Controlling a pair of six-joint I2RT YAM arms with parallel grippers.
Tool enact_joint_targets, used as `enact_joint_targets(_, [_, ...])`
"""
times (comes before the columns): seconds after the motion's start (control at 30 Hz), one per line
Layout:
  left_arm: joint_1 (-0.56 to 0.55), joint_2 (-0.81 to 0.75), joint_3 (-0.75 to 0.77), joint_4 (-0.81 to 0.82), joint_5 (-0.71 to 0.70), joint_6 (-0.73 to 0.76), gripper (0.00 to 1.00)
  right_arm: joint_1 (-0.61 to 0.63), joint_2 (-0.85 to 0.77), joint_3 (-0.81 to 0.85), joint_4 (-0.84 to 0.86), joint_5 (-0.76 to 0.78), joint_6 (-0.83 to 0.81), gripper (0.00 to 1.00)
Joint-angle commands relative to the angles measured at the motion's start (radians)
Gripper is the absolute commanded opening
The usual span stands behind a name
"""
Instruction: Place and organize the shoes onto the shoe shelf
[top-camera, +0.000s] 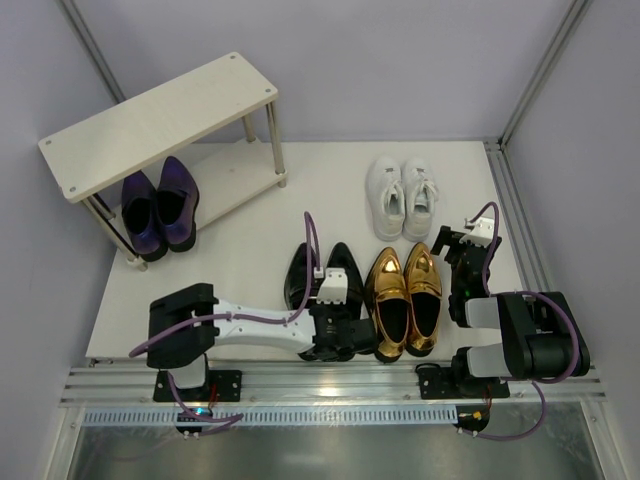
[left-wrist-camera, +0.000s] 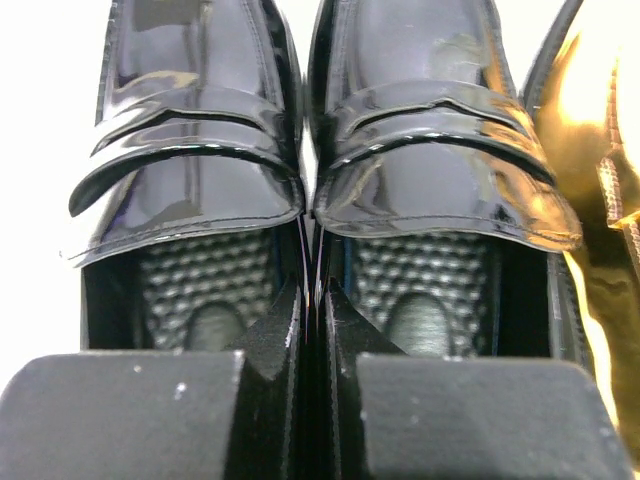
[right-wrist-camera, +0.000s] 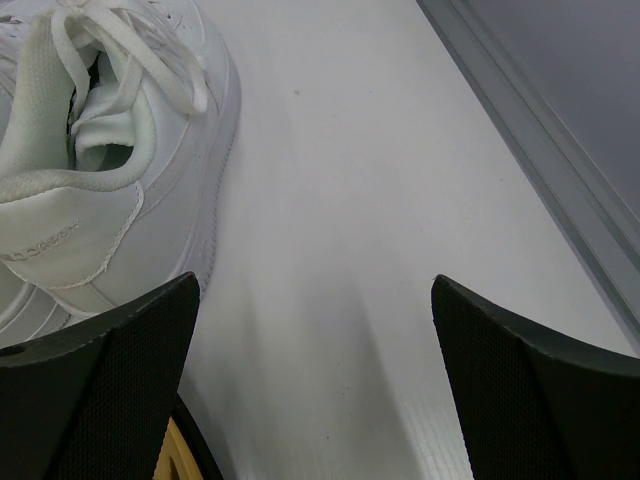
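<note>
The shelf (top-camera: 160, 120) stands at the table's (top-camera: 330, 175) far left corner. The purple shoes (top-camera: 160, 210) sit side by side on its lower board, toes pointing inward under the top board.

The other three pairs are on the table. The sneakers (top-camera: 403, 195) lie together at the far right. Nearer the arms, the black shoes (top-camera: 325, 285) and the gold loafers (top-camera: 408, 298) form a row of four, heels toward the bases, with the right black shoe just beside the left loafer.

The left gripper (top-camera: 335, 335) is at the heel end of the black shoes. In the left wrist view, the left gripper (left-wrist-camera: 312, 310) has one finger (left-wrist-camera: 280, 330) dipped into each shoe opening. The fingers are drawn almost together, pinching the two touching inner walls of the black shoes (left-wrist-camera: 200, 150) between them. A loafer (left-wrist-camera: 590, 150) shows at the right edge.

The right gripper (top-camera: 470, 250) hangs just right of the loafers, near the table's right edge. In its wrist view, the right gripper (right-wrist-camera: 313, 285) is spread wide and holds nothing, with only bare table (right-wrist-camera: 340, 200) between the fingers (right-wrist-camera: 100, 390). The right sneaker (right-wrist-camera: 110, 170) lies to the left of the gap, apart from the fingers. A sliver of gold (right-wrist-camera: 175, 455) peeks out beside the left finger.
</note>
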Motion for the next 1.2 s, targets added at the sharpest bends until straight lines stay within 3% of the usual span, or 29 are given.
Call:
enact_joint_targets(0.0, [-0.020, 0.012, 0.072, -0.171, -0.203, -0.059, 0.00, 0.005, -0.003, 0.017, 0.082, 0.003, -0.001, 0.97])
enact_joint_targets(0.1, [-0.006, -0.004, 0.124, -0.334, -0.305, -0.145, 0.00, 0.003, -0.003, 0.017, 0.083, 0.001, -0.001, 0.97])
enact_joint_targets(0.23, [0.037, -0.036, 0.134, -0.431, -0.365, -0.228, 0.00, 0.005, -0.003, 0.017, 0.082, 0.001, -0.001, 0.97])
enact_joint_targets(0.43, [0.138, -0.125, 0.085, -0.415, -0.418, -0.219, 0.00, 0.005, -0.003, 0.017, 0.082, 0.003, 0.001, 0.97])
enact_joint_targets(0.53, [0.200, -0.180, 0.040, -0.251, -0.438, -0.028, 0.00, 0.005, -0.003, 0.017, 0.082, 0.003, 0.001, 0.97])
enact_joint_targets(0.6, [0.261, -0.241, 0.002, -0.056, -0.435, 0.093, 0.00, 0.005, -0.003, 0.017, 0.083, 0.001, -0.001, 0.97])
enact_joint_targets(0.67, [0.330, -0.292, -0.079, 0.109, -0.395, 0.305, 0.00, 0.005, -0.003, 0.017, 0.083, 0.003, -0.001, 0.97])
enact_joint_targets(0.73, [0.381, -0.359, -0.135, 0.378, -0.355, 0.525, 0.00, 0.005, -0.003, 0.017, 0.082, 0.001, -0.001, 0.97])
enact_joint_targets(0.8, [0.488, -0.383, -0.172, 0.517, -0.298, 0.661, 0.00, 0.003, -0.003, 0.017, 0.082, 0.000, -0.001, 0.97])
enact_joint_targets(0.97, [0.617, -0.345, -0.120, 0.653, -0.217, 0.854, 0.00, 0.005, -0.004, 0.017, 0.083, 0.001, 0.001, 0.97])
enact_joint_targets(1.17, [0.758, -0.253, -0.026, 0.734, -0.120, 0.924, 0.00, 0.005, -0.003, 0.018, 0.083, 0.003, -0.001, 0.97])
